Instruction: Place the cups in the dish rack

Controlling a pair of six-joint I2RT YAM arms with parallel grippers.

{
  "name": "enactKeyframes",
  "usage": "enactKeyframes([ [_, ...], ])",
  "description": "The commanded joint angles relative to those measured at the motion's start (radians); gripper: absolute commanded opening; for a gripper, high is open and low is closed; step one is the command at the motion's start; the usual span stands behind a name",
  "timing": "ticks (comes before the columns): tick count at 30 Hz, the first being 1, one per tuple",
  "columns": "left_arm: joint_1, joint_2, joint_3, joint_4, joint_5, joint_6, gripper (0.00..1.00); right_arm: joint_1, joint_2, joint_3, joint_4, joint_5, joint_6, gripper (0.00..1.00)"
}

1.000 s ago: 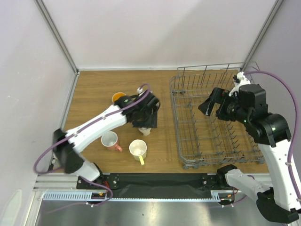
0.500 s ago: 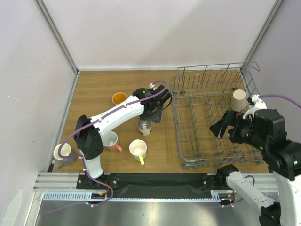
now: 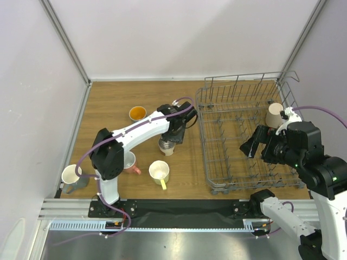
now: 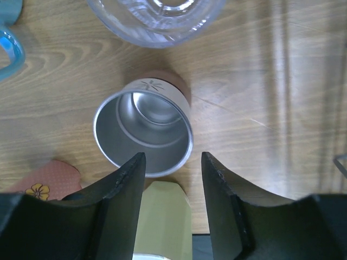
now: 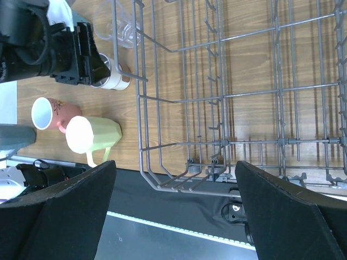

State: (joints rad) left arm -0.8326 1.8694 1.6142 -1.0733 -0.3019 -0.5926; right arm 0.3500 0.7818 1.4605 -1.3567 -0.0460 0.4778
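Note:
My left gripper is open and empty, hovering over the small steel cup. In the left wrist view the steel cup stands upright just beyond my open fingertips. The clear glass is beyond it, with the yellow-cream mug below the jaws. The pink mug, yellow-cream mug, blue cup with orange inside and grey-blue mug stand on the table. A beige cup sits in the dish rack at its far right. My right gripper is open and empty above the rack.
The rack's raised wire sides and upright tines fill the right wrist view. The black strip of the table's near edge runs below the mugs. White walls close in the left and back.
My right arm has drawn back toward the near right, and the beige cup now shows in the rack. My left gripper moved down over the steel cup.

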Motion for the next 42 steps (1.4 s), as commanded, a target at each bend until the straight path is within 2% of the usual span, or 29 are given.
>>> enactKeyframes([
  [1, 0.029, 0.002, -0.030, 0.061, 0.021, 0.013, 0.51, 0.003, -0.004, 0.003, -0.024, 0.003, 0.018, 1.00],
  [5, 0.041, 0.027, -0.053, 0.094, 0.053, 0.022, 0.44, 0.003, -0.012, -0.005, -0.027, 0.003, 0.028, 1.00],
  [11, 0.047, 0.043, -0.100, 0.125, 0.076, 0.027, 0.40, 0.004, -0.027, -0.011, -0.033, 0.006, 0.050, 0.99],
  [15, 0.047, 0.033, -0.128, 0.133, 0.083, 0.025, 0.23, 0.003, -0.038, -0.020, -0.033, 0.005, 0.064, 1.00],
  [18, 0.047, 0.004, -0.129, 0.121, 0.084, 0.022, 0.01, 0.003, -0.036, -0.031, -0.027, -0.014, 0.071, 1.00],
  [23, 0.047, -0.160, -0.111, 0.059, 0.056, -0.024, 0.00, 0.003, -0.030, -0.072, 0.034, -0.126, 0.050, 1.00],
  [29, 0.047, -0.363, 0.032, 0.021, 0.151, -0.091, 0.00, 0.003, 0.014, -0.088, 0.149, -0.212, 0.062, 1.00],
  [31, 0.049, -0.427, 0.047, 0.076, 0.241, -0.119, 0.00, 0.004, 0.037, -0.088, 0.201, -0.289, 0.074, 1.00],
  [32, 0.050, -0.459, 0.039, 0.154, 0.274, -0.136, 0.00, 0.003, 0.040, -0.098, 0.267, -0.317, 0.100, 1.00],
  [35, 0.055, -0.608, -0.060, 0.318, 0.397, -0.242, 0.01, 0.003, 0.051, -0.132, 0.437, -0.426, 0.160, 1.00],
  [37, 0.056, -0.720, -0.183, 0.525, 0.437, -0.361, 0.00, 0.003, 0.056, -0.155, 0.528, -0.498, 0.246, 1.00],
  [38, 0.058, -0.754, -0.232, 0.600, 0.469, -0.409, 0.00, 0.003, 0.056, -0.167, 0.635, -0.524, 0.277, 1.00],
  [39, 0.058, -0.785, -0.334, 0.772, 0.478, -0.456, 0.00, 0.003, 0.057, -0.193, 0.687, -0.543, 0.348, 1.00],
  [40, 0.058, -0.847, -0.386, 0.853, 0.484, -0.558, 0.00, 0.003, 0.056, -0.206, 0.736, -0.563, 0.384, 1.00],
  [42, 0.058, -0.897, -0.530, 1.016, 0.483, -0.660, 0.00, 0.003, 0.051, -0.244, 0.878, -0.580, 0.454, 1.00],
])
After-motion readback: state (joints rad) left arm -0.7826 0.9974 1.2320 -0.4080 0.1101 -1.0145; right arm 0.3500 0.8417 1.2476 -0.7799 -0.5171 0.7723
